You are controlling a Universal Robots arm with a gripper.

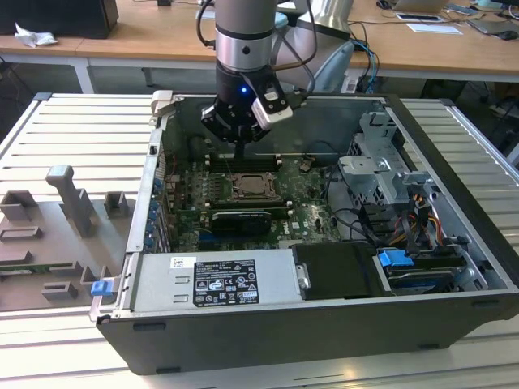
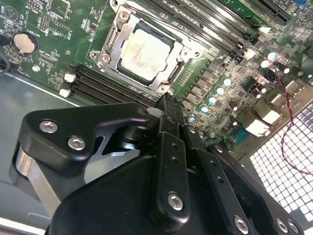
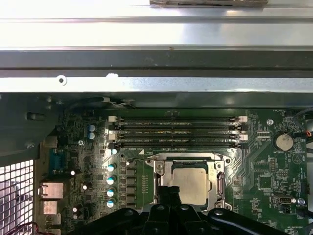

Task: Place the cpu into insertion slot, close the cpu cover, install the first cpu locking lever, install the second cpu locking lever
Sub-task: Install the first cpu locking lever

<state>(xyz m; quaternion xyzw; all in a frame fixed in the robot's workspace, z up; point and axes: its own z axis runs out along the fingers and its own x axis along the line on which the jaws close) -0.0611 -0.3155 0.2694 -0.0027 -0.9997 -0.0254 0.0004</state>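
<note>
The cpu (image 1: 256, 189) is a pale square chip lying flat in the insertion slot (image 1: 243, 200) on the green board inside the open computer case. Both wrist views show the cpu (image 2: 146, 51) (image 3: 192, 183) with the silvery cpu cover (image 2: 184, 48) (image 3: 190, 160) lying flat as a frame around it. My gripper (image 1: 241, 151) hangs just above the board, behind the socket in the exterior view, with its black fingers together and nothing between them. Its tip (image 2: 166, 102) (image 3: 169, 195) sits close to the socket's edge, apart from the chip.
Long black memory slots (image 3: 176, 131) run beside the socket. A long black card (image 1: 237, 220), a power supply (image 1: 219, 279), cables (image 1: 357, 219) and a drive cage (image 1: 389, 174) crowd the case. Grey fixtures (image 1: 73, 203) stand on the table at the exterior view's left.
</note>
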